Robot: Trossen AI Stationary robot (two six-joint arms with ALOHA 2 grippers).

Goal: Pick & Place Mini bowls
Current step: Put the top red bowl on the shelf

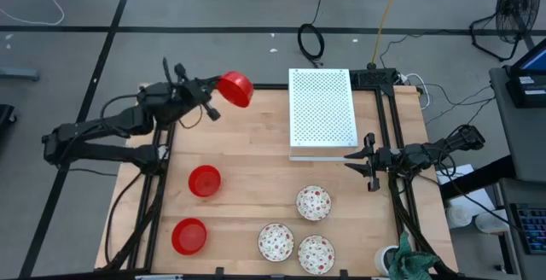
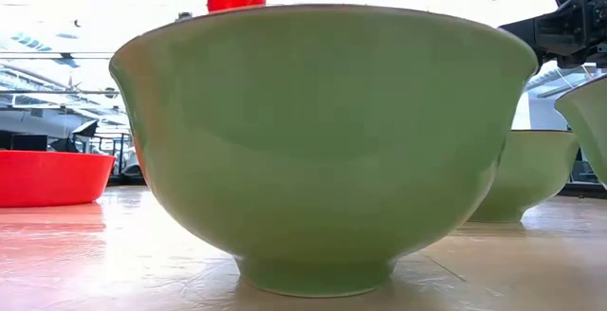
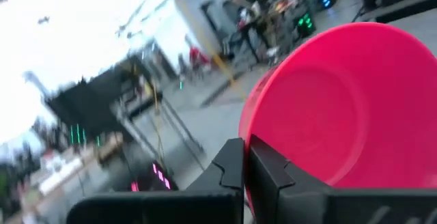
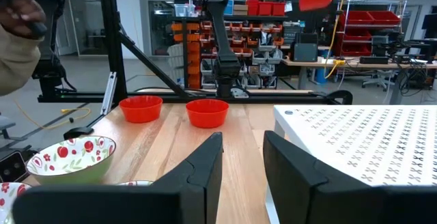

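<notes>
A robot's left gripper [image 1: 215, 95] holds one glossy red mini bowl [image 1: 235, 89] aloft by its rim, upper left of centre in the overhead frame, at the far edge of the wooden table [image 1: 247, 182] and just left of the white perforated board [image 1: 322, 113]; seen from the wrist, the dark fingers [image 3: 270, 173] are pinched shut on the bowl's lip, the bowl tipped on edge so its hollow faces the camera. Two more red bowls [image 1: 204, 180] [image 1: 188, 236] sit on the table at lower left, apart from each other, while three white bowls with red floral speckles [image 1: 313, 202] [image 1: 275, 241] [image 1: 316, 253] cluster at lower centre, the nearest pair almost touching. The right gripper [image 1: 368, 162] waits right of centre in the frame, just below the board, fingers parted and holding nothing. From table height the speckled bowls show pale green outsides and small foot rings. The bowls look light, rigid and smooth, likely slick on their glazed or glossy walls, and perhaps breakable if dropped, so a pinch across the thin rim, one finger inside and one outside, seems the surest hold; a bowl gripped at one side hangs tilted, as this one does, and would want a gentle setting-down.
</notes>
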